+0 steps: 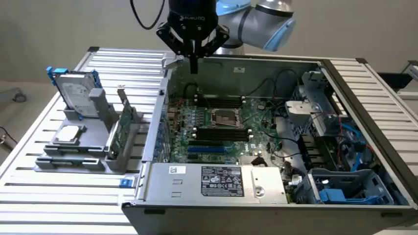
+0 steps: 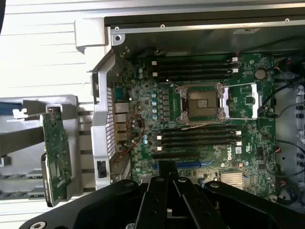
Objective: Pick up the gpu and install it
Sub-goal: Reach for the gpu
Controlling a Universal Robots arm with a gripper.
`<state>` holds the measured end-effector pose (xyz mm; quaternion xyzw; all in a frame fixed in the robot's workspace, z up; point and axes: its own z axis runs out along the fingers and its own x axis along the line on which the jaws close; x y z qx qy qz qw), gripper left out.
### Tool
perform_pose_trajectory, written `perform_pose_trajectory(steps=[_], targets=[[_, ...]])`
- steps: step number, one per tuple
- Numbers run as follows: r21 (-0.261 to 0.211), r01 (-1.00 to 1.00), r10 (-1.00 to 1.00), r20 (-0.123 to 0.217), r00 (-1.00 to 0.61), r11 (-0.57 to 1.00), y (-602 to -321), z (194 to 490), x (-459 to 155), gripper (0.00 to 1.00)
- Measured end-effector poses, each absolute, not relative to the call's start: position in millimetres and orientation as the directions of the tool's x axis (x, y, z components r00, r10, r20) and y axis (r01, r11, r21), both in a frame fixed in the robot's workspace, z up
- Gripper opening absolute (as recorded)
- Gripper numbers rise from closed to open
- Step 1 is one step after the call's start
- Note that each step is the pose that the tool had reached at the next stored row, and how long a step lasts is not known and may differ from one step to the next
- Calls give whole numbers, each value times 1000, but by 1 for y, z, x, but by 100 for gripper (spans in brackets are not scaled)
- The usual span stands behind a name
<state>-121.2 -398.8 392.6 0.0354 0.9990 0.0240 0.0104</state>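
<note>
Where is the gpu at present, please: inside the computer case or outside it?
Outside. The gpu stands on edge in the grey holder beside the computer case, on the exterior view's left.

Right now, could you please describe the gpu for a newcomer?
On the exterior view's left of the open computer case sits a grey rack. The gpu stands on edge in its slot nearest the case: a thin green board, unlike the blue-framed hard drive and flat square chip.

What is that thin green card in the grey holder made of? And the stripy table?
The thin green card looks like circuit board: matte green, dotted with tiny parts. The stripy silver table is likely aluminium: ribbed slats with a dull sheen.
</note>
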Motion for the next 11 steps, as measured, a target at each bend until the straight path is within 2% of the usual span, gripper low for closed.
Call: perform_pose_trajectory(steps=[11], targets=[[49,70,71,-19,-997,996,-399,393,-139,11]])
